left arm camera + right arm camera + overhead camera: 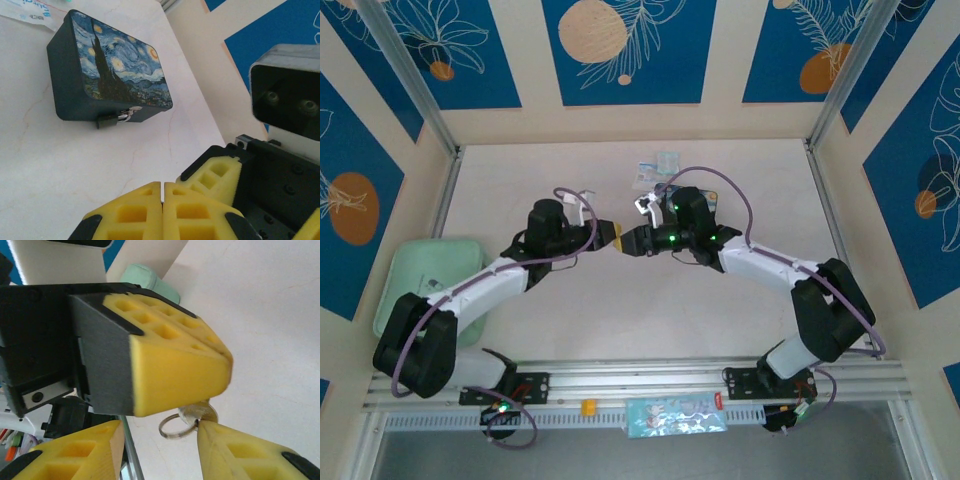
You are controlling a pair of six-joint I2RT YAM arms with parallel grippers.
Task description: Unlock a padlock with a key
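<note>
Right wrist: left gripper point(215, 380) clenched on key point(198, 413) (ring point(172, 427) dangling), offered to right gripper point(159, 440), fingers point(240, 455) spread wide, seemingly for handover; left wrist: padlock point(116, 119) hangs on tin point(120, 55), well apart.

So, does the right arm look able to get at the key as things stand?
Probably yes: the key pokes out from the shut left gripper, which seems to hold it, and lies between the open fingers of the right gripper, with nothing in the way.
</note>
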